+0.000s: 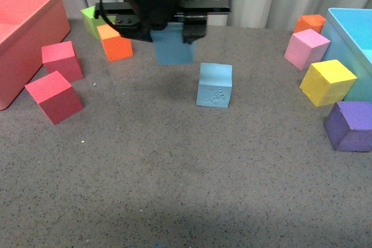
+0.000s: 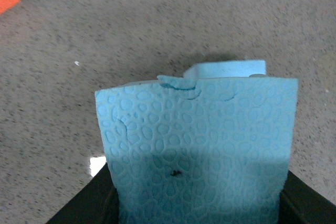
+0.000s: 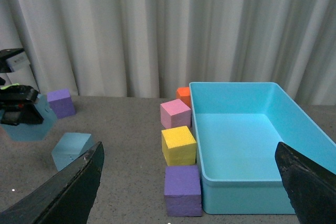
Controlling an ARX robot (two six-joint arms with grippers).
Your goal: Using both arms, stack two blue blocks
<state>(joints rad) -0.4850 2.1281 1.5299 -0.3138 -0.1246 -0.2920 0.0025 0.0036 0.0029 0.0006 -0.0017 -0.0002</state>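
My left gripper (image 1: 171,38) is shut on a blue block (image 1: 173,50) and holds it above the grey table, up and to the left of the second blue block (image 1: 214,85), which rests on the table with embossed marks on its near face. In the left wrist view the held block (image 2: 199,145) fills the frame between the black fingers (image 2: 86,203), and the edge of the other block (image 2: 226,70) peeks out beyond it. My right gripper (image 3: 189,192) is open and empty, off to the right. It sees the held block (image 3: 26,127) and the resting block (image 3: 71,149).
Red bin (image 1: 23,33) at left with two red cubes (image 1: 55,94). Orange cube (image 1: 115,42) and green cube (image 1: 93,18) behind. At right, light-blue bin (image 1: 354,45), pink cube (image 1: 305,49), yellow cube (image 1: 326,82), purple cube (image 1: 350,126), orange cube (image 1: 310,23).
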